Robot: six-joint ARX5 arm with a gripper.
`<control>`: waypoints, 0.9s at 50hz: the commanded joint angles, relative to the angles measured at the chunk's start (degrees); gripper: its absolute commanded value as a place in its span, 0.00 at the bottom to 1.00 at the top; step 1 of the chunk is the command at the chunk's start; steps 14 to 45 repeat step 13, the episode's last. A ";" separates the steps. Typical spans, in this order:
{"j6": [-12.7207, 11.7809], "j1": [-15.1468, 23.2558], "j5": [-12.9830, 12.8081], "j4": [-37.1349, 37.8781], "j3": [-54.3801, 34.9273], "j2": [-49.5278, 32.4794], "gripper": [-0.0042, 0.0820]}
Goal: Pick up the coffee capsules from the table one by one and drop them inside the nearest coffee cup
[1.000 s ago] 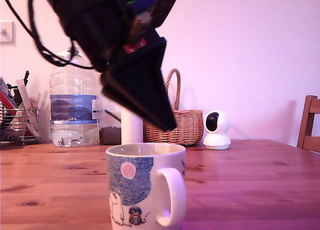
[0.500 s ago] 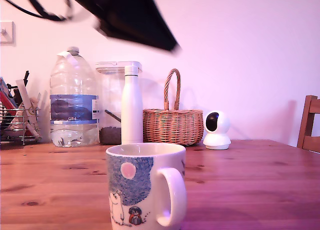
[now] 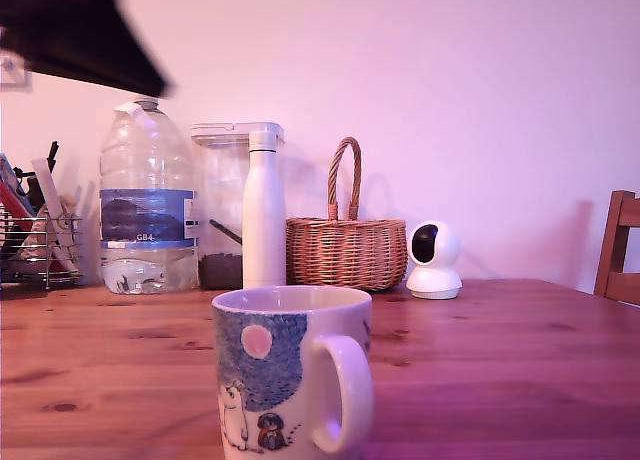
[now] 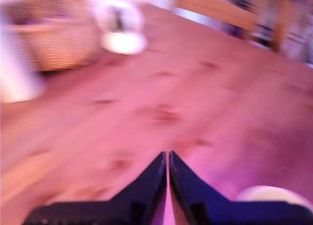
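1. The gripper (image 4: 167, 159) has its jaws pressed together, tips touching, nothing visible between them.
2. No coffee capsules show in either view; the coffee cup (image 3: 290, 370) stands upright on the table (image 3: 500, 360), near the exterior camera.
3. Capsules are probably light, stiff and smooth; pinching the tapered body under the rim seems safest.
4. The arm, above the cup a second ago, has swung to the exterior view's upper left corner.
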 commanded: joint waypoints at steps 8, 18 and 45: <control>-2.62 3.23 -5.14 -1.31 -1.95 -5.79 0.03; -3.54 3.50 -6.01 -1.97 -1.95 -7.63 0.03; -3.54 3.50 -6.01 -1.97 -1.95 -7.63 0.03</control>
